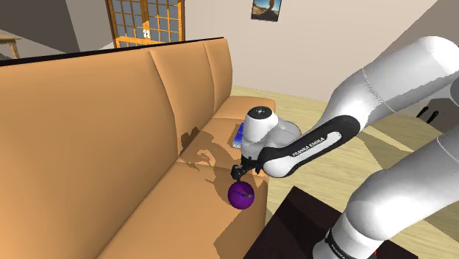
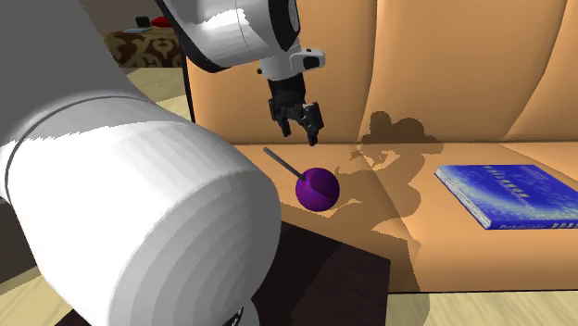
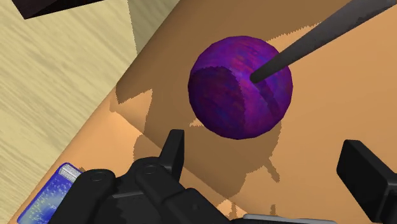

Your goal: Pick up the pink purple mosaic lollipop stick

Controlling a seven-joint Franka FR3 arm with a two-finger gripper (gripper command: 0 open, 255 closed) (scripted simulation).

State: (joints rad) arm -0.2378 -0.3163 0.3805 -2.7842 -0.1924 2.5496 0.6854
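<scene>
One spread gripper [image 2: 306,130] over one purple lollipop [image 2: 317,188]
Its two fingers stand apart, holding nothing; the lollipop, with one grey stick, lies on the orange sofa [image 2: 482,83] seat near the front edge; one blue book [image 2: 509,193] lies well apart.

Mottled purple lollipop [image 2: 318,189] with grey stick [image 2: 281,160], orange sofa [image 1: 110,110], blue patterned book [image 2: 509,193].

Bright light, hard shadows across sofa [image 1: 132,110]

The gripper [image 1: 237,175] hovers just above the purple lollipop [image 1: 240,196] on the sofa [image 1: 103,147].
</scene>
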